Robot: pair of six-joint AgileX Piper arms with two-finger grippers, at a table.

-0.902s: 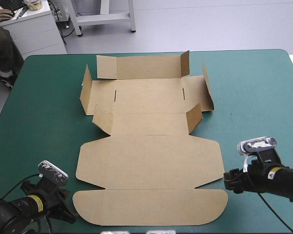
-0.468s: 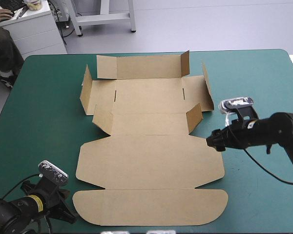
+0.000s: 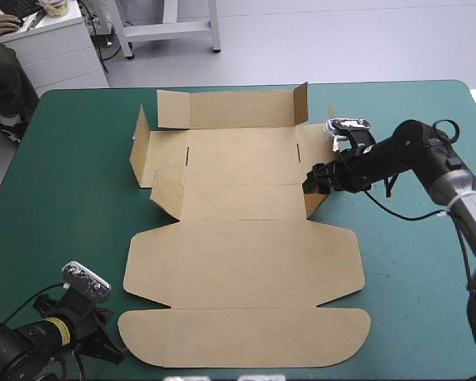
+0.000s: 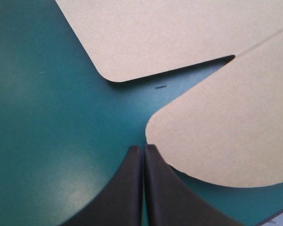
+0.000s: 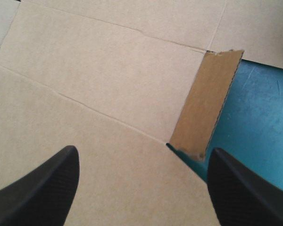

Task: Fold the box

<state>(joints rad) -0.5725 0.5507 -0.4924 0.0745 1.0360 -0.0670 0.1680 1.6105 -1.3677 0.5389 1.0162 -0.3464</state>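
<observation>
Where the cover (image 3: 71,159) shows at the table's near left corner, the left gripper (image 4: 142,155) is held low, its fingers pressed together into one point. The tip is set just beside the rounded corner of the near flap (image 4: 226,141); whether the board is touched cannot be told. The box (image 3: 246,262) is laid open at the table's middle, reaching from near the near edge toward the far one. Its near panels are spread flat, while the far wall (image 3: 234,109) and the short walls at the left and right are raised. At the box's right edge, the right gripper (image 3: 311,185) is held over the board, its fingers spread wide and nothing pinched. A small raised tab (image 5: 205,106) is seen just ahead of the gap between them, with cover beyond it.
</observation>
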